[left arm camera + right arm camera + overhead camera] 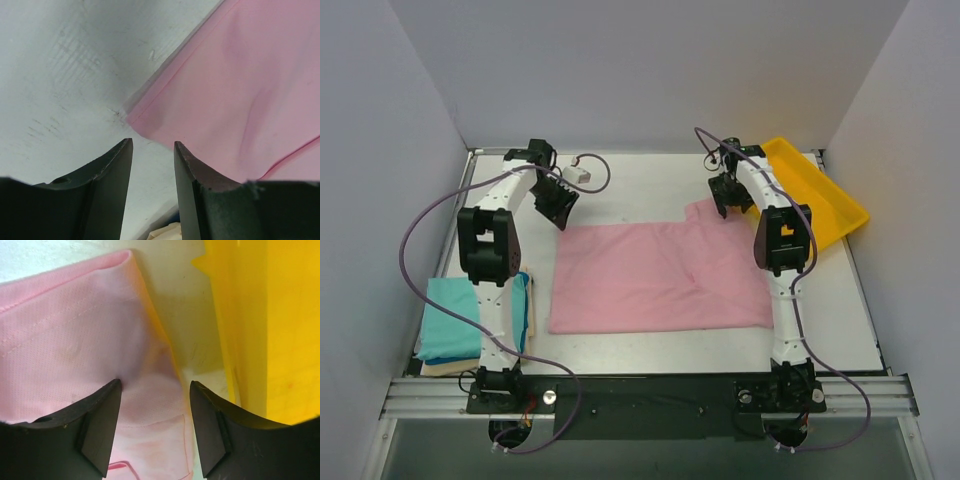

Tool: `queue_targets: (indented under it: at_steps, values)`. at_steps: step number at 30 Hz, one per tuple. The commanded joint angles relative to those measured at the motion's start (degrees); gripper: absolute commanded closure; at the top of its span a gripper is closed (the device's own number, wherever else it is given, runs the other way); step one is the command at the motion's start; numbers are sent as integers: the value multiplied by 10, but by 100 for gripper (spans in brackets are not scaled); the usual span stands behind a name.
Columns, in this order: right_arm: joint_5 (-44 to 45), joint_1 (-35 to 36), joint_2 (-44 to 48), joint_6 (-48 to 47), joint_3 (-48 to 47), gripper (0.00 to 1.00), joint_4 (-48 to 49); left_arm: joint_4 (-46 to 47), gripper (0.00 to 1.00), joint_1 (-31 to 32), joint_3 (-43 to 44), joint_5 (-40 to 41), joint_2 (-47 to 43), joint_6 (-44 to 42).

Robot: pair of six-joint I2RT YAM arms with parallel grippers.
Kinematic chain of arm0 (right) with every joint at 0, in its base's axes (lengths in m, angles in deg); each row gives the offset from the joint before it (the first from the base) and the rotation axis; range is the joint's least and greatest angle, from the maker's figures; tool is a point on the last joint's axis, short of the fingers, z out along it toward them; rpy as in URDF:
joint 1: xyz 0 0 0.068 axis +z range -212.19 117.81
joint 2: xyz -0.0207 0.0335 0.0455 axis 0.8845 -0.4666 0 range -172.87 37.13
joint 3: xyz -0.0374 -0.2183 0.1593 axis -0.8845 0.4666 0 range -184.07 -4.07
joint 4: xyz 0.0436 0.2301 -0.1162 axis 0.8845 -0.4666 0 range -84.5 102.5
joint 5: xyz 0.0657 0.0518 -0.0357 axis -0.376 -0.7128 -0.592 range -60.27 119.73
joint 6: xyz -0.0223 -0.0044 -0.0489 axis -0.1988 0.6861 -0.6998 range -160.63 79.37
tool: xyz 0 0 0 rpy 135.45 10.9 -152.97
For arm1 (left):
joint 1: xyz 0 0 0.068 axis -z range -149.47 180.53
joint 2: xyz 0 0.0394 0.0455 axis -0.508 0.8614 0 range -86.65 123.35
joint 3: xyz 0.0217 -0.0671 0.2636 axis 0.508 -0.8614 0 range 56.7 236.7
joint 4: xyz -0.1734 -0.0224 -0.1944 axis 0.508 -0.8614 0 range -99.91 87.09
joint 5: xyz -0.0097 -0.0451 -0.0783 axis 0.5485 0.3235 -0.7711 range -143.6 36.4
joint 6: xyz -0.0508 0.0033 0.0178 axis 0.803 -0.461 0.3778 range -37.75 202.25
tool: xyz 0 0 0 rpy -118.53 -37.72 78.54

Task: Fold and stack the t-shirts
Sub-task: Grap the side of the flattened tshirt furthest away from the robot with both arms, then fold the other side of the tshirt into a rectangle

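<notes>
Right tool parted above pink t-shirt, tray beside

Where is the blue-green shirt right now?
In the top view, the teal shirt lies folded at the table's near-left corner, on top of the cream shirt, just left of the left arm.

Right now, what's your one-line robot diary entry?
pink t-shirt: laid out | left gripper: open, near its corner | right gripper: open, over sleeve
</notes>
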Motion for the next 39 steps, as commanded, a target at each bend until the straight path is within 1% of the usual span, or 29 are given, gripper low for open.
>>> queue_targets:
  at_steps: [1, 2, 3, 4, 5, 6, 8, 9, 14, 17, 19, 21, 22, 23, 26, 27, 30, 31, 32, 36, 37, 38, 39]
  values:
    - [-63, -22, -12, 2, -29, 50, -44, -63, 51, -2, 59, -65, 24, -64]
    - [-75, -28, -15, 5, -30, 53, -50, -73, 51, -2, 76, -77, 30, -70]
    - [-86, -31, -20, 5, -29, 68, -53, -93, 51, -2, 82, -82, 39, -82]
    - [-91, -34, -22, 5, -26, 74, -57, -104, 51, -2, 95, -96, 43, -88]
    - [-98, -36, -23, 4, -21, 83, -58, -120, 51, -2, 99, -100, 50, -100]
    - [-108, -36, -23, -1, -17, 87, -61, -122, 51, -2, 97, -99, 51, -101]
    - [-120, -37, -17, -4, -4, 98, -60, -121, 51, -2, 94, -89, 57, -104]
    - [-123, -37, -13, -3, -3, 100, -60, -118, 51, -2, 94, -85, 64, -106]
    - [-153, -37, 8, 5, 1, 100, -55, -92, 51, 3, 93, -43, 82, -115]
    - [-157, -36, 32, 11, 9, 100, -47, -82, 51, 5, 99, -32, 93, -119]
    - [-161, -35, 51, 12, 19, 100, -43, -82, 62, 4, 102, -28, 96, -124]
    - [-165, -33, 75, 14, 36, 100, -37, -88, 86, 5, 99, -33, 96, -129]
    - [-169, -32, 94, 14, 53, 100, -34, -92, 91, 4, 97, -36, 92, -131]
    - [-165, -31, 103, 14, 61, 100, -29, -95, 100, 4, 93, -43, 88, -134]
    - [-154, -28, 149, 15, 102, 100, -25, -95, 100, 4, 77, -58, 52, -142]
    - [-150, -28, 158, 18, 122, 100, -25, -91, 100, 3, 60, -60, 43, -144]
    - [-151, -26, 221, 24, 174, 100, -24, -71, 100, 5, 21, -63, -20, -152]
    - [-151, -25, 237, 26, 206, 100, -24, -67, 100, 6, -3, -65, -33, -162]
    - [-152, -25, 269, 33, 222, 100, -25, -66, 100, 7, -15, -66, -63, -167]
    - [-151, -26, 352, 76, 332, 100, -28, -52, 100, 15, -122, -62, -151, -200]
    - [-149, -25, 365, 77, 375, 100, -29, -49, 100, 18, -157, -52, -163, -212]
    - [-151, -25, 391, 104, 400, 100, -29, -49, 100, 21, -175, -48, -185, -217]
    - [-158, -25, 404, 110, 438, 100, -31, -54, 100, 25, -197, -44, -198, -220]
